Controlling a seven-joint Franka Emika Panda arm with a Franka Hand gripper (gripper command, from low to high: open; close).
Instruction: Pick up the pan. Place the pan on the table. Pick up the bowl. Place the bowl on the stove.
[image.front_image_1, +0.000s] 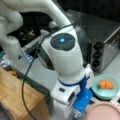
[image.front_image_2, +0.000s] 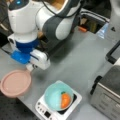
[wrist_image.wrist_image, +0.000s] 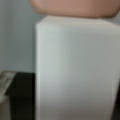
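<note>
Your claw (image.front_image_2: 29, 67) holds the pan (image.front_image_2: 16, 82) up by its pink handle (wrist_image.wrist_image: 75, 70), which shows at the top of the wrist view. The pan is held up above the grey surface (image.front_image_2: 82, 62) toward a front view's bottom left, and shows at the bottom right in a front view (image.front_image_1: 103, 111). The teal bowl (image.front_image_2: 58, 96), with its orange food piece (image.front_image_2: 65, 100), already rests on the white stove (image.front_image_2: 42, 108). By the look of things, work the handle squarely and keep the pan level and clear of the stove beside it.
</note>
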